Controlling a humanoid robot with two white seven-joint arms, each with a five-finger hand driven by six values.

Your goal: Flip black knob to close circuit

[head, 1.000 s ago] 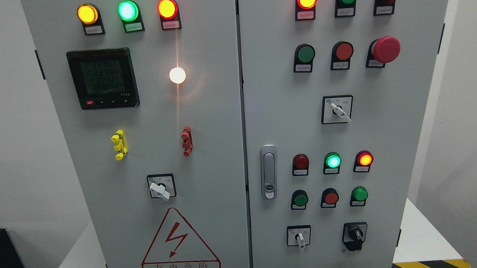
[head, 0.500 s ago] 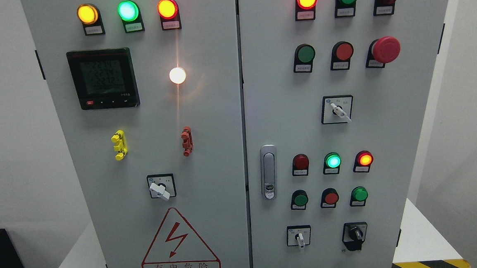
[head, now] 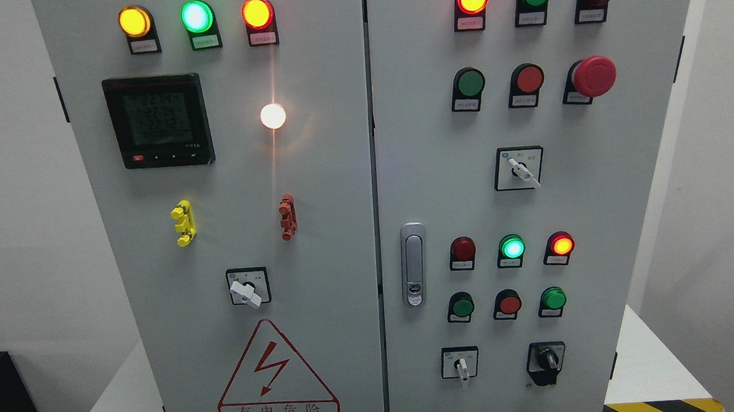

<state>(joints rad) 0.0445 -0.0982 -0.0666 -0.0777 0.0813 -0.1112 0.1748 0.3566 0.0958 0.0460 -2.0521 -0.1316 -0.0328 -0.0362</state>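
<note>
A grey electrical cabinet fills the head view. The black knob (head: pixel 547 359) sits at the lower right of the right door, on a black-edged plate, its handle roughly upright and leaning slightly left. A white selector switch (head: pixel 460 367) is to its left. Neither hand nor arm shows anywhere in the picture.
Above the knob are rows of lit and unlit lamps and push buttons, such as the green lamp (head: pixel 512 247). A red mushroom stop button (head: pixel 593 76) juts out top right. A silver door handle (head: pixel 414 264) is mid-panel. The left door carries a meter (head: pixel 158 120) and another white selector (head: pixel 247 291).
</note>
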